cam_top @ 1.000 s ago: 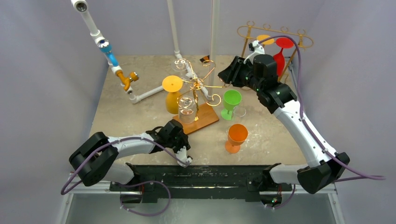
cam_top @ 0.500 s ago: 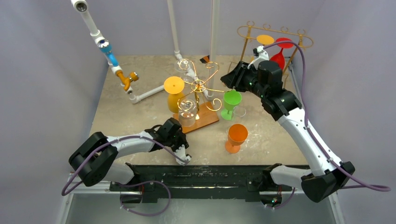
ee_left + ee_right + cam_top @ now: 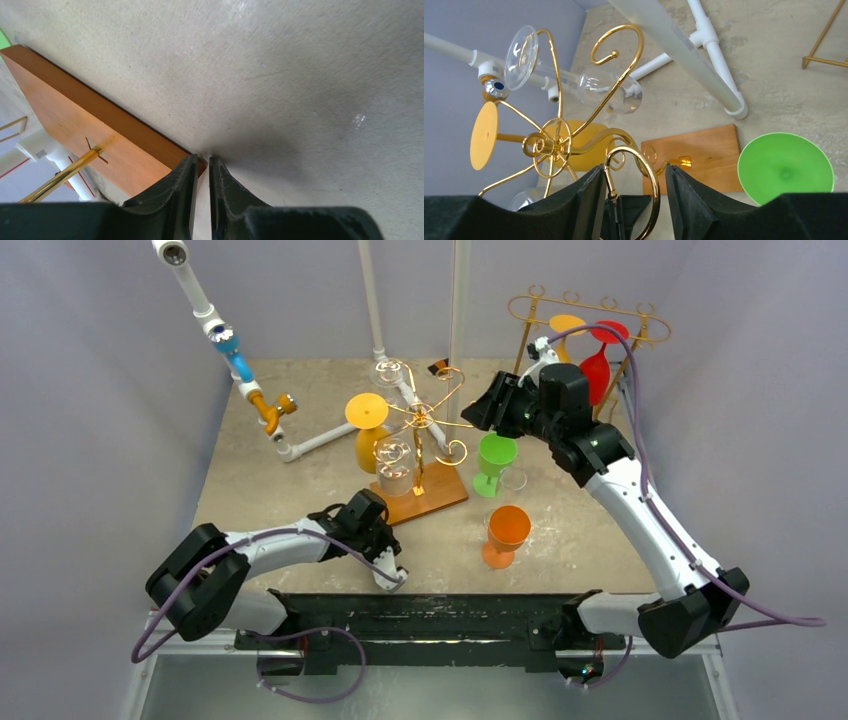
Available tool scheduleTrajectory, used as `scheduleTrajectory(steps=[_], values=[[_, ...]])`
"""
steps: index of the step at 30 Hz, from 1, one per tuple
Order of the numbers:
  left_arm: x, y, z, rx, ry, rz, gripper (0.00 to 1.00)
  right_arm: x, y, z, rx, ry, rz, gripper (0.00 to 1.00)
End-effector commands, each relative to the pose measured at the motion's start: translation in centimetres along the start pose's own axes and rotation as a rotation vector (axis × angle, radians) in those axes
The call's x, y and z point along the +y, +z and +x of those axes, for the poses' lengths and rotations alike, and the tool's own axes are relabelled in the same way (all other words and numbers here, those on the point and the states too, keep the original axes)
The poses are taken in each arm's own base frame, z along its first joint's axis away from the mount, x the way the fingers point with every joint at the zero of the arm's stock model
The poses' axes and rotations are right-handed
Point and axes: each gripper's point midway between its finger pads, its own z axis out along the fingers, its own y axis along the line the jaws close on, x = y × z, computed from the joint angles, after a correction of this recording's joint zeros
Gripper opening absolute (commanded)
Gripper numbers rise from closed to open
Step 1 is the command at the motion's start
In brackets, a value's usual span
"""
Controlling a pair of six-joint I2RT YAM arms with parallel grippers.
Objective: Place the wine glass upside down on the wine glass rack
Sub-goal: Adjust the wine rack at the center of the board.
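Wine glass update: the green wine glass (image 3: 495,455) and an orange glass (image 3: 507,530) both stand upright on the worktop (image 3: 590,510), just right of the rack (image 3: 420,422), so neither is hung yet. The right gripper (image 3: 634,172) is up at the rack, jaws apart and empty, with one gold curl (image 3: 630,148) between them. It's probably lining up a free hook. The left gripper (image 3: 201,162) is nearly pinched together and holds the rack's base. Its tips are down at the corner of the wooden base (image 3: 90,130), I'd guess to stop the rack shifting.
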Motion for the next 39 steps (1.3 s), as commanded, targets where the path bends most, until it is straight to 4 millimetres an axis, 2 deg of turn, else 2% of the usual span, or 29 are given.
scheduleTrajectory(steps=[1,10,16,21,25,29,33,35,39], values=[[0.0,-1.1,2.9,0.113,-0.052,0.005,0.19,0.3,-0.5,0.3,0.041,0.016,0.006,0.54],[-0.2,-1.7,3.8,0.135,-0.117,0.013,0.19,0.6,-1.1,0.3,0.049,0.017,0.004,0.54],[-0.8,-2.2,3.5,0.12,-0.126,0.032,0.2,0.6,-1.0,0.5,0.057,0.029,0.011,0.56],[-1.4,-3.6,3.0,0.115,-0.169,0.061,0.24,1.3,-1.0,-0.9,0.04,0.004,0.012,0.65],[-2.7,-5.0,2.4,0.111,-0.19,0.089,0.34,1.9,-1.6,-2.4,0.011,-0.02,0.012,0.68],[-3.1,-6.9,1.7,0.107,-0.243,0.081,0.42,2.3,-2.6,-3.8,-0.026,-0.045,0.028,0.72],[-2.7,-10.1,0.3,0.067,-0.333,0.079,0.46,2.3,-3.2,-4.4,-0.041,-0.057,0.04,0.73],[-2.1,-12.1,-0.8,0.03,-0.368,0.065,0.48,2.0,-3.2,-4.4,-0.039,-0.062,0.047,0.73],[0.7,-15.9,-2.6,-0.045,-0.498,-0.031,0.51,1.5,-3.0,-4.2,-0.042,-0.073,0.06,0.7]])
